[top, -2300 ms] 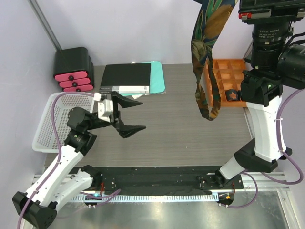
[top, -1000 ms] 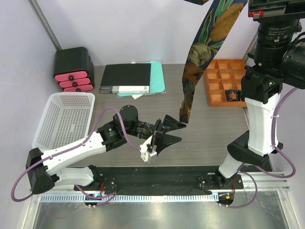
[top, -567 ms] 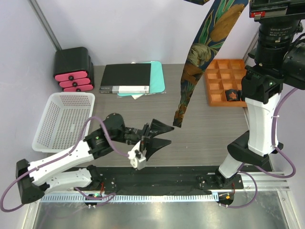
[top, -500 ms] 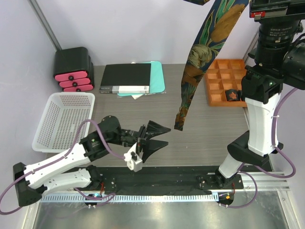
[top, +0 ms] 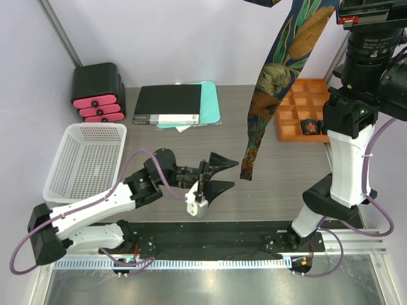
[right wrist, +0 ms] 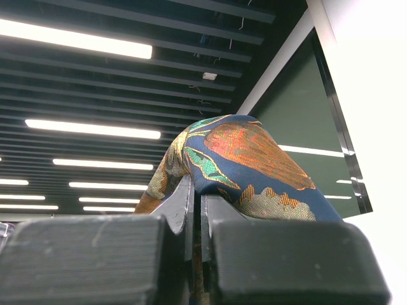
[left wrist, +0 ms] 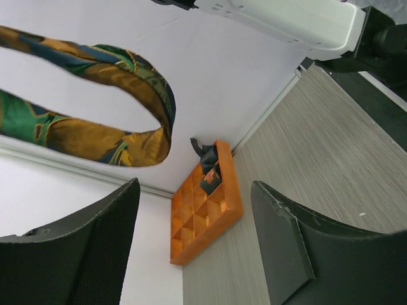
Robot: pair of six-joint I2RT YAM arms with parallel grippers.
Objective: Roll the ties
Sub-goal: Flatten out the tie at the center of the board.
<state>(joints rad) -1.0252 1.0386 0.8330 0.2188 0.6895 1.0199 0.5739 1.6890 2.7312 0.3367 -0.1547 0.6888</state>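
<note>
Dark fabric with gold pattern: the tie (top: 267,82), hanging from high above toward the tabletop (top: 191,146). Clenched in the right pincer (right wrist: 196,210), that grip visible only from the right wrist. Left pincer (top: 232,174) released, wide, empty.

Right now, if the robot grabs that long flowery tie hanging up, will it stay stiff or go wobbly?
Probably wobbly: the long blue-and-gold patterned fabric tie droops limp from the right hand and bends into a loop. Hanging free, it would likely swing when nudged.

top: overhead, downward | left wrist: low, toward tray (left wrist: 213,235) | right wrist: upward | shared: tie (top: 270,82)
</note>
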